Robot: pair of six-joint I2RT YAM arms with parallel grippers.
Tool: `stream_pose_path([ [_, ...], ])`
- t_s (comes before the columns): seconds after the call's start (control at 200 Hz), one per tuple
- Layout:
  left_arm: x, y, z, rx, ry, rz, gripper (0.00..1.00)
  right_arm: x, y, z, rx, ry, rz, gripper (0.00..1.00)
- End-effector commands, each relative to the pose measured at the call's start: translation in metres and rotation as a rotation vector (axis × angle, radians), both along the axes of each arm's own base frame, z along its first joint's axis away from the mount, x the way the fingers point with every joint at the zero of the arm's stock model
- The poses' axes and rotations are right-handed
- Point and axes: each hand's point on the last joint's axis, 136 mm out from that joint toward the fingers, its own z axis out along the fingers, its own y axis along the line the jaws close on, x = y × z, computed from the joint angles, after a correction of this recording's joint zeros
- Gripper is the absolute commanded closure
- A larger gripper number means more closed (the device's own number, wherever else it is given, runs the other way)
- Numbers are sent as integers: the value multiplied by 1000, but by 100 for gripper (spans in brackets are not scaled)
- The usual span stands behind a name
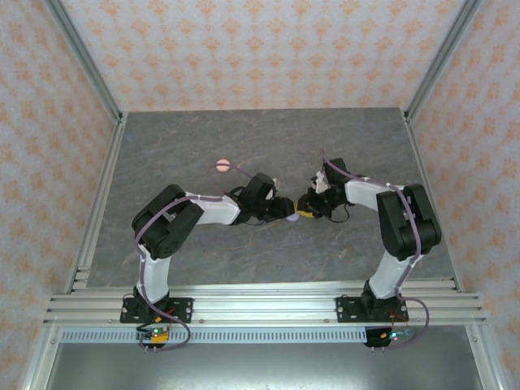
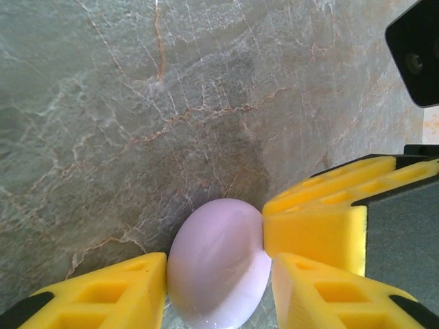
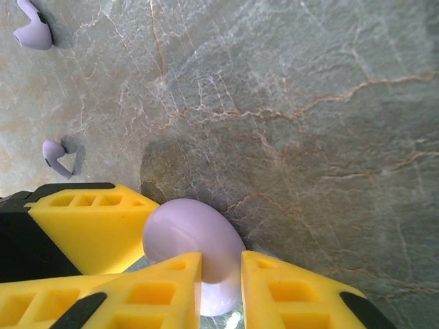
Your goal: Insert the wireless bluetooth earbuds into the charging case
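- the left gripper point(image 2: 219, 274) is clamped on the lilac charging case point(image 2: 218, 236), with a yellow finger against each side.
- the right gripper point(image 3: 221, 277) pinches the same case from the opposite side, its fingers closed on the near end.
- the case is at the middle of the marble table point(image 1: 244, 138), between the arms.
- a lilac earbud point(image 3: 33, 31) and a second lilac earbud point(image 3: 56, 157) lie loose on the table, apart from the case.
- a pink case point(image 1: 223, 166) sits farther back.
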Motion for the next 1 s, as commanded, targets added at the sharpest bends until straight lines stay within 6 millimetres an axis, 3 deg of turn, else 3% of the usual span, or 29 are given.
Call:
stream_pose_path([
  [0.0, -12, -13, -19, -32, 51, -26, 56, -10, -9, -16, -47, 42, -22, 78],
  [0.25, -8, -21, -10, -95, 48, -16, 58, -8, -7, -15, -14, 46, -38, 78],
  [0.671, -5, -17, -8, -86, 40, -1, 73, -4, -7, -4, 9, 29, -51, 78],
  [0.791, 0, -8, 3, -88, 1, 25, 73, 0, -13, 12, 15, -14, -76, 73],
  [0.941, 7, 7, 22, -100, -56, 33, 72, 6, -22, 48, 25, -110, -107, 70],
  [0.956, 9, 7, 35, -116, -81, 28, 72, 7, -22, 52, 28, -119, -108, 70],
  [0.996, 10, 8, 43, -123, -100, 17, 71, 8, -24, 62, 32, -144, -114, 70],
])
